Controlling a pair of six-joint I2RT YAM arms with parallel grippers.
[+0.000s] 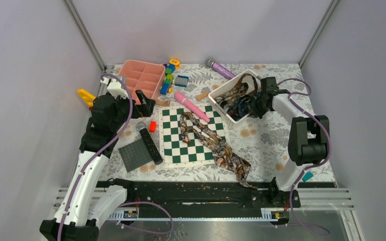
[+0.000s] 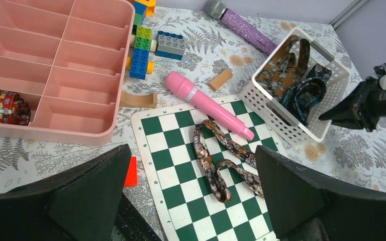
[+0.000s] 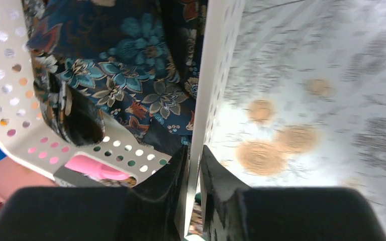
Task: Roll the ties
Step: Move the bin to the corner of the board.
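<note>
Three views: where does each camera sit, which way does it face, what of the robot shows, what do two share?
Top external: above, behind the robot, looking down at the table; both arms show.
Left wrist: faces across chessboard toward white basket; open left gripper shows.
Right wrist: looks along basket wall pinched by right gripper.
All share the basket.

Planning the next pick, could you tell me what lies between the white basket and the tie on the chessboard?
A pink microphone lies slantwise between the tie and the white basket, as the top and left wrist views show.
</note>
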